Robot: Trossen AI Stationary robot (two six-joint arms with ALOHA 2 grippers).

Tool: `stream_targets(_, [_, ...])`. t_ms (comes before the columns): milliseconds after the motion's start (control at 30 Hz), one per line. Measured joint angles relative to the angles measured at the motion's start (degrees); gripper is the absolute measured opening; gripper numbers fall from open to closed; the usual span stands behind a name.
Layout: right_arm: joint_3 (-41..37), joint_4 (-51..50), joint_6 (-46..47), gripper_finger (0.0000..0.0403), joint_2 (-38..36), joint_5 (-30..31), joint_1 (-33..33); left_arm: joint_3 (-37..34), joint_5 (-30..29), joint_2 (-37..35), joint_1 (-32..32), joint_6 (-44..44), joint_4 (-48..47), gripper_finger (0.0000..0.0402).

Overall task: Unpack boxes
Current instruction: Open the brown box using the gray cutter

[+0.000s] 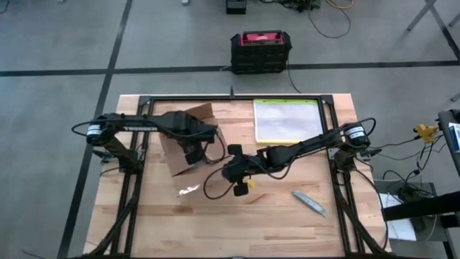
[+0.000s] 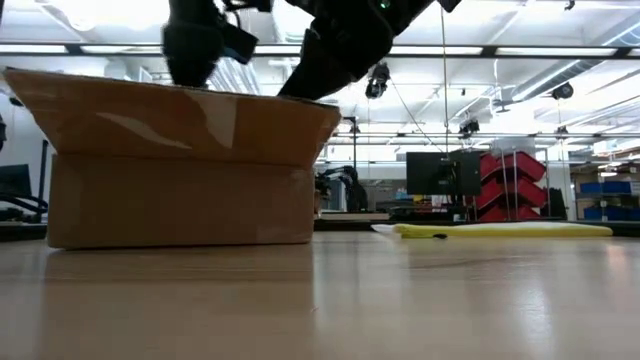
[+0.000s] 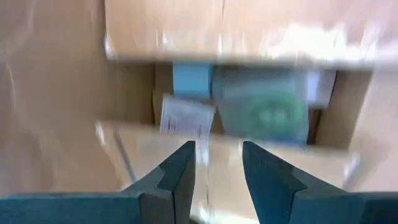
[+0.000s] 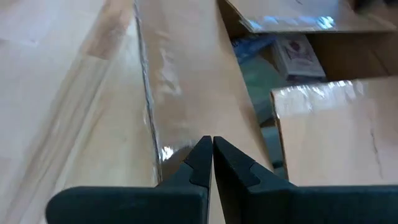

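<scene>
The brown cardboard box [image 1: 180,147] stands on the table left of centre, its taped flaps spread outward [image 2: 180,110]. Inside it lie a blue item, a green item [image 3: 264,112] and a white packet. My left gripper [image 3: 217,146] hangs over the open box [image 1: 192,152], pointing down, its fingers open with nothing between them. My right gripper [image 4: 211,142] reaches in from the table's right [image 1: 224,171], shut, its tips at the box's near long flap [image 4: 186,93]. My right gripper's shut fingertips stand at the taped surface of the box's long flap [image 4: 177,146], slanting down from the table's right. I cannot tell whether they touch it.
A clear pouch with a yellow-green edge [image 1: 286,120] lies flat at the far right of the table. A grey utility knife [image 1: 309,203] lies near the front right. A pale patch of glare shows in front of the box. A black-and-red case [image 1: 261,52] sits on the floor beyond.
</scene>
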Motion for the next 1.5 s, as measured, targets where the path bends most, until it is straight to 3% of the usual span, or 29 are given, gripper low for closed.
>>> stream_targets(100, [0.0,0.35,0.04,0.0,0.32,-1.09,-0.59,-0.17,3.08,1.64,2.82,3.39,3.46,0.0118])
stream_targets(233, [0.06,-0.17,0.82,0.0,1.11,-1.09,-0.71,-0.54,5.21,4.86,5.18,6.55,0.26,0.0118])
stream_targets(800, [0.0,1.35,0.72,0.0,3.27,-1.29,-0.7,0.3,9.14,14.91,7.13,11.19,-5.9,0.0118])
stream_targets(933, [0.0,1.14,0.7,0.0,3.36,-1.24,-0.71,1.87,9.57,14.89,6.45,8.19,-9.08,0.0118])
stream_targets(1200, [0.0,1.14,0.63,0.0,3.36,-1.07,-1.14,3.68,18.46,8.09,3.31,0.56,-8.92,0.0118])
stream_targets(1300, [0.0,1.43,0.55,0.0,3.36,-1.08,-1.23,3.68,17.32,5.55,2.61,-0.71,-9.04,0.0118])
stream_targets(1400, [0.23,1.65,0.58,0.0,3.36,-1.07,-1.21,3.68,10.43,4.69,2.53,-0.61,-7.19,0.0118])
stream_targets(1500, [0.39,1.66,0.61,0.0,3.36,-1.09,-1.19,3.64,9.84,5.02,2.76,1.8,-5.49,0.0118])
